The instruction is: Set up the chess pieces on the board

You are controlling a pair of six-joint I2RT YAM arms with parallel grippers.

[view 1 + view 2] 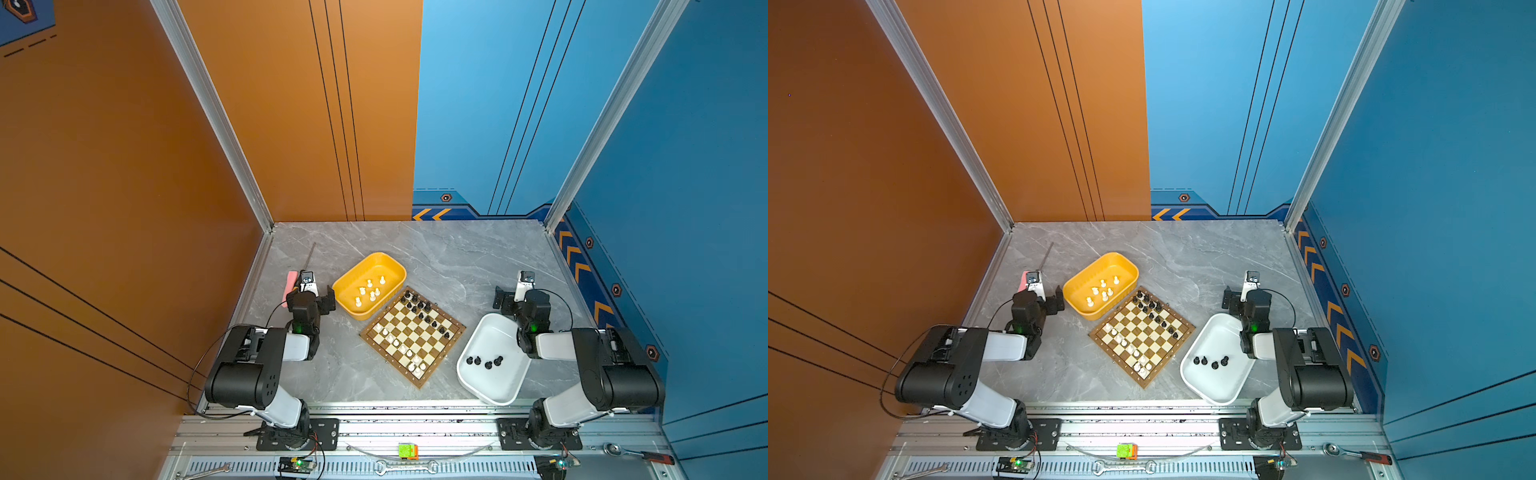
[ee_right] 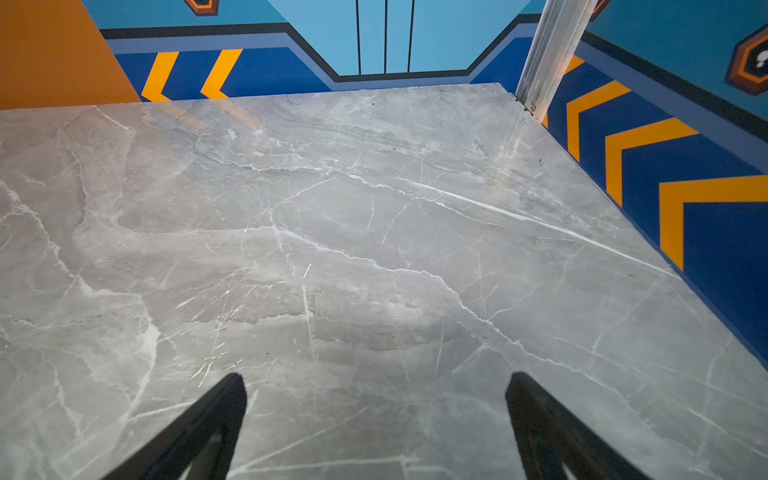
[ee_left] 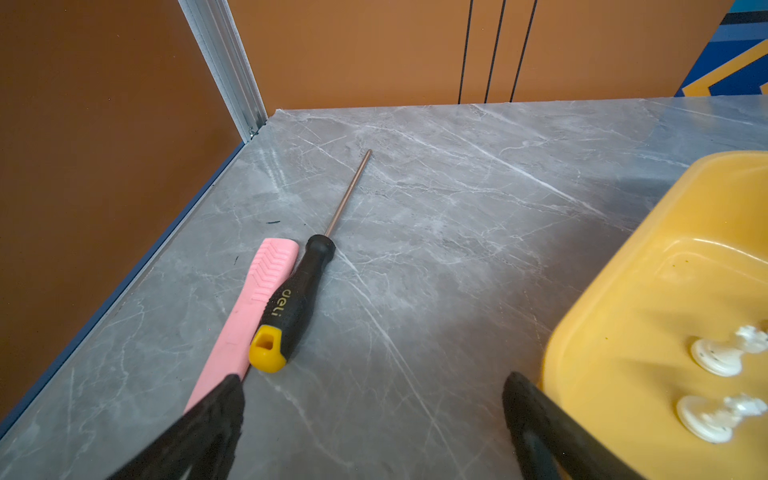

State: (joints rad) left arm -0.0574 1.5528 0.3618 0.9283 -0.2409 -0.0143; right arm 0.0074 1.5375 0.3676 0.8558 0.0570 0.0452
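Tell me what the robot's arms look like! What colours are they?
Both the left arm and the right arm are made of chunky black joints and smooth white links. A thin black cable loops off the left arm, and a small green light glows near each wrist. The left gripper and right gripper each have two slim black fingers, tapering toward the tips.

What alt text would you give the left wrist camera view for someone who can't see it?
The left gripper, open and empty, hangs over a grey marble table. Ahead, a black-and-yellow screwdriver and a pink tool lie side by side; beside the gripper, a yellow tray shows two white chess pieces standing upright.
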